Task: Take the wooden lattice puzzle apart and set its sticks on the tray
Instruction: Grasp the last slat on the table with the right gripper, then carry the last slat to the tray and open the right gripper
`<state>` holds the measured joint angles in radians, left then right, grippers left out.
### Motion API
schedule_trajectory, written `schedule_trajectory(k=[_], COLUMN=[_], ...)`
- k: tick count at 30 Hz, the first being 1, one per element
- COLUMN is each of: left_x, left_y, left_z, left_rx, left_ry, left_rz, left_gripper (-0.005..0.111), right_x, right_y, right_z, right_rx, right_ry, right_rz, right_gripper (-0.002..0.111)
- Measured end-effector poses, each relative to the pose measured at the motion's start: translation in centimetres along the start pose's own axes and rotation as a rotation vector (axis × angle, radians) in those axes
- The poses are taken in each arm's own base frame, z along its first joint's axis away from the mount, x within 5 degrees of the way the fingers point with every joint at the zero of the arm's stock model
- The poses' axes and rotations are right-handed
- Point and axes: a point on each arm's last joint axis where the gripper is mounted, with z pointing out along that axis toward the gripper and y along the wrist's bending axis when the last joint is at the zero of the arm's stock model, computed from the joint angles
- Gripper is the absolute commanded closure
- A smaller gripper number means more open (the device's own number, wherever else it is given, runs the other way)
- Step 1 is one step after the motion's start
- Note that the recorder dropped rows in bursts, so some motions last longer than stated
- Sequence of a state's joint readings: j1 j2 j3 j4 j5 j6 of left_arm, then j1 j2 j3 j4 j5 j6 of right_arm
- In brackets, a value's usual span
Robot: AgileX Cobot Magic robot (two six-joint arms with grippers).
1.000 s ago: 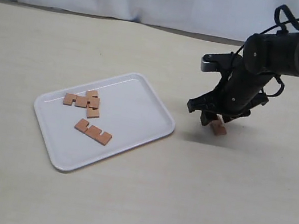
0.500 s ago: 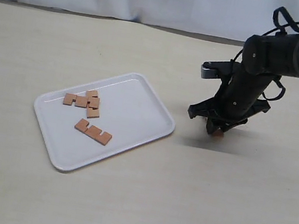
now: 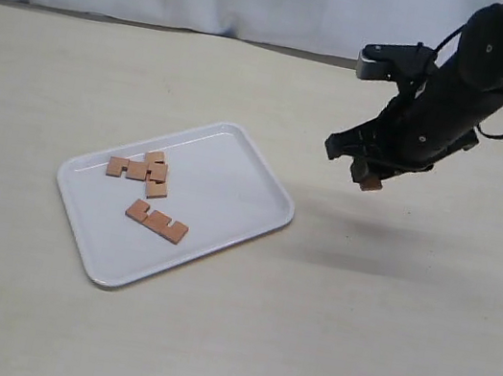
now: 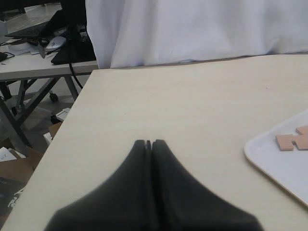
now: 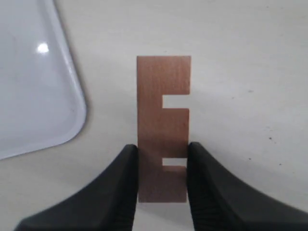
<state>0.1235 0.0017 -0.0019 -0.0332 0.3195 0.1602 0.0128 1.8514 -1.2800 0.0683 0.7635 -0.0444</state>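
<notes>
In the right gripper (image 5: 162,166), one stick (image 5: 161,96), long axis straight outward

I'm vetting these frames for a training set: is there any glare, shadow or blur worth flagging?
Right wrist view: a small glare spot on the tray; the stick in the right gripper is sharp. Exterior view: even light, a soft shadow on the table below that gripper. Left wrist view: the shut left gripper looks slightly soft, the table beyond sharp.

You have one notched reddish stick (image 5: 162,127) held aloft, right of the white tray (image 3: 232,185); other sticks (image 3: 157,221) lie flat inside.
</notes>
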Motion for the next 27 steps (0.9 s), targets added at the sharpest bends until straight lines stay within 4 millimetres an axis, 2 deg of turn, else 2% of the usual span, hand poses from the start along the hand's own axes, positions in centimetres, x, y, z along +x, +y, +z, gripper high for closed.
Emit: schedule_trajectory(k=[5,15,22,27], left_x=[0.0,0.0,0.0,0.0], left_y=[0.0,0.0,0.0,0.0], left_z=[0.0,0.0,0.0,0.0], left_rx=[0.000,0.000,0.000,0.000], left_ry=[0.000,0.000,0.000,0.000], left_rz=[0.000,0.000,0.000,0.000], left_gripper=[0.107,0.107,0.107,0.107], right_x=[2.6,7.7,8.5,8.3], right_y=[0.9,0.7,0.8,3.4], right_z=[-0.1,-2.1,-3.1,-2.7], right_rx=[-0.030,-0.035,-0.040,-0.083], right_ry=[-0.051,-0.406,-0.473,-0.496], right_rz=[-0.024,0.102,0.132,0.060], right_gripper=[0.104,0.104,0.104,0.104])
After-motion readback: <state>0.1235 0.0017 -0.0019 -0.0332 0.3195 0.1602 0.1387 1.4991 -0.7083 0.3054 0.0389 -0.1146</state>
